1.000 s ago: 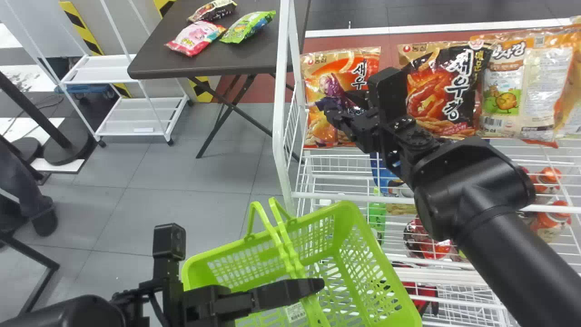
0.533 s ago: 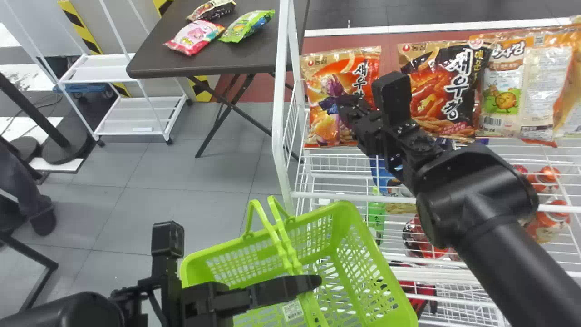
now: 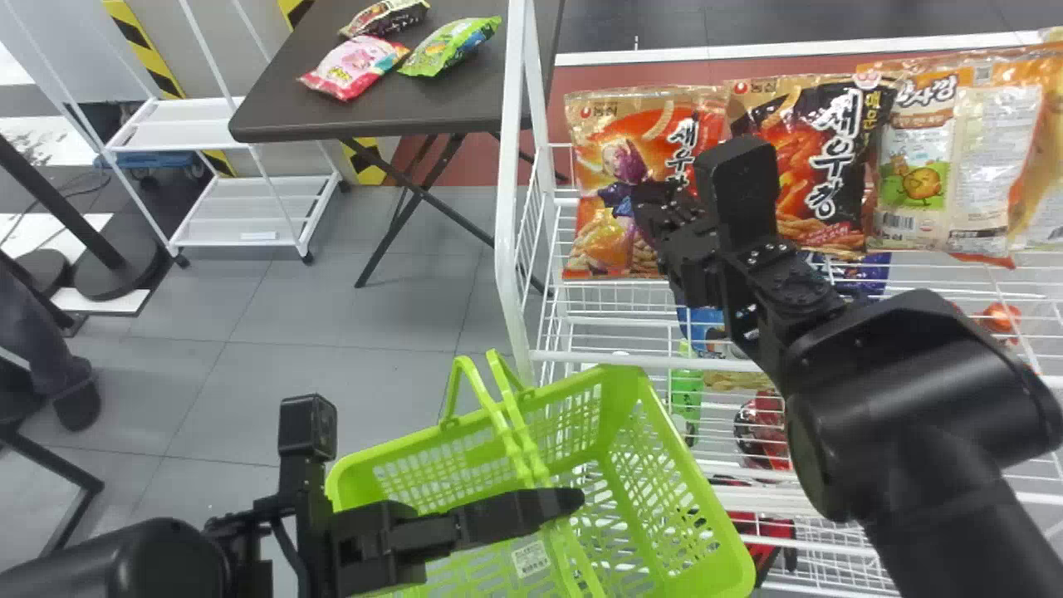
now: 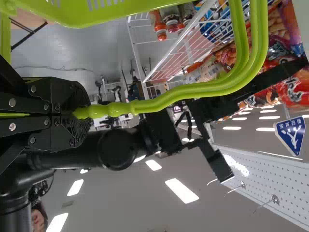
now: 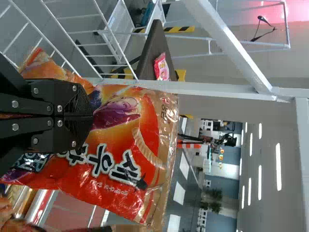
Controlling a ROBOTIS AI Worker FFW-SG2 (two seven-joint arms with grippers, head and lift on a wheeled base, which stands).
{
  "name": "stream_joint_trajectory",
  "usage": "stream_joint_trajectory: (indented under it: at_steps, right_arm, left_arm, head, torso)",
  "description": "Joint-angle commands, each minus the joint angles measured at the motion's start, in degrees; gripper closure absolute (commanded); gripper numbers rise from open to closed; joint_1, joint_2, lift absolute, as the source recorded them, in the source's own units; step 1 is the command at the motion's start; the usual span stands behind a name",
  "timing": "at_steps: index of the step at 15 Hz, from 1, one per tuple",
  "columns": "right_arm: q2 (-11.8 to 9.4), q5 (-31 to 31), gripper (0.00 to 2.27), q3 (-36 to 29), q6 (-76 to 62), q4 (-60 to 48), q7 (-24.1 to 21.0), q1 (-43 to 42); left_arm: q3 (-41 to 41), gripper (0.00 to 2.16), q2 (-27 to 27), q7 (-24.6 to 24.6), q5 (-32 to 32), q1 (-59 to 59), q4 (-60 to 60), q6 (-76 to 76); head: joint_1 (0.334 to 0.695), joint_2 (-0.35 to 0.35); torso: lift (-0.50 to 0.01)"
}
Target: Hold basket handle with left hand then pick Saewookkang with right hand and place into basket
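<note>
Two grips are noted: left jaws clamped on basket handle [image 4: 116,109], right jaws on orange Saewookkang bag [image 5: 145,125]. Clearance over shelf rail [image 3: 606,359] is advised.

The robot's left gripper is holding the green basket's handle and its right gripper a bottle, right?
Not a bottle: the right wrist view shows the right gripper holding a snack bag. The left gripper has the handle of the green basket.

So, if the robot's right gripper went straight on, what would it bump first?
The right gripper pinches the orange snack bag, so that bag goes ahead of it. Past that, the white shelf post looks first in line, though depth is hard to judge.
</note>
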Motion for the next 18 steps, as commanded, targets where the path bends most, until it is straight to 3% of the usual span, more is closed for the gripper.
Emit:
stream_joint_trajectory:
  at_steps: [1, 5, 12, 15, 18]
  right_arm:
    - [0.14, 1.46, 2.25, -1.0, 4.09, -6.41, -0.07, 2.84]
    - [0.14, 1.37, 2.25, -1.35, 16.57, -18.89, -0.07, 6.7]
    - [-4.92, -3.82, 2.25, -2.75, 50.32, -38.75, 2.13, 14.17]
    - [-5.71, -5.4, 2.25, -1.7, 63.68, -45.61, 3.09, 16.55]
    - [-5.89, -5.66, 2.25, 2.43, 65.26, -46.84, 3.62, 17.78]
  left_arm:
    - [-0.01, 2.16, 0.02, -0.01, -0.14, -0.5, 0.56, 1.83]
    - [-0.01, 2.16, 0.02, -0.01, -0.32, -1.21, 1.0, 1.83]
    - [0.96, 2.16, 0.37, -0.01, -0.14, -2.26, 1.08, 1.83]
    - [0.96, 2.16, 0.37, -0.01, 0.03, -2.44, 1.26, 1.83]
    - [0.61, 2.16, 0.28, -0.01, 0.21, -2.44, 1.26, 1.83]
  head:
    - [0.695, 0.152]
    - [0.695, 0.134]
    - [0.695, 0.098]
    - [0.695, 0.094]
    - [0.695, 0.116]
  torso:
    - [-0.013]
    - [-0.013]
    - [-0.013]
    - [-0.013]
    - [-0.013]
